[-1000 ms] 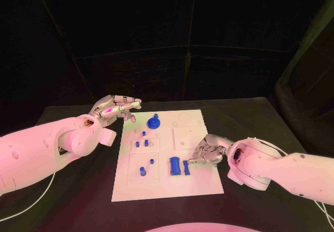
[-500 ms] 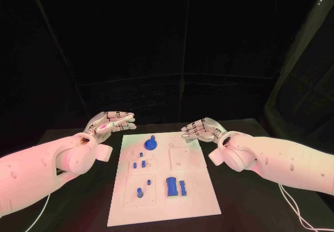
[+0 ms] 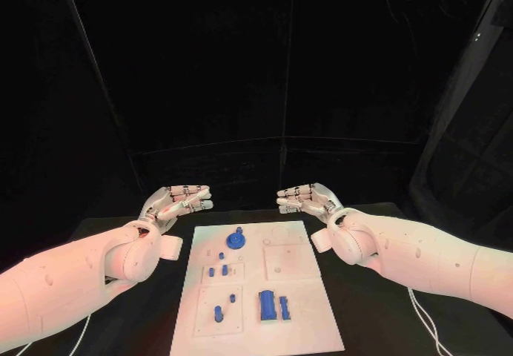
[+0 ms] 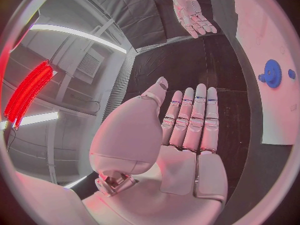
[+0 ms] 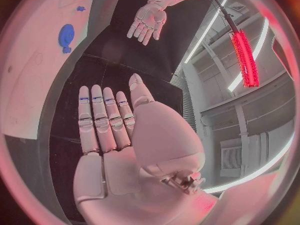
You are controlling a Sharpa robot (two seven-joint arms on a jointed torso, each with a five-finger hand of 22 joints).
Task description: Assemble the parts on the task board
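The white task board (image 3: 288,297) lies in the middle of the black table. On it stand a blue gear with a peg (image 3: 235,239) at the far end, small blue pegs (image 3: 218,266) in the middle and two upright blue blocks (image 3: 268,305) nearer me. My left hand (image 3: 179,200) hovers past the board's far left corner, fingers straight and together, holding nothing. My right hand (image 3: 306,199) hovers past the far right corner, flat and empty as well. The left wrist view has the left hand (image 4: 187,135), the gear (image 4: 272,73) and the right hand (image 4: 190,12).
Black table (image 3: 385,297) surrounds the board on both sides. Both arms (image 3: 96,267) reach along the board's left and right edges. The right wrist view has the right hand (image 5: 109,120), the left hand (image 5: 148,20) and the gear (image 5: 66,35).
The camera tilted up. My right hand left the blue blocks at the board's near end and rose to the far right corner, fingers flattened. My left hand straightened its fingers.
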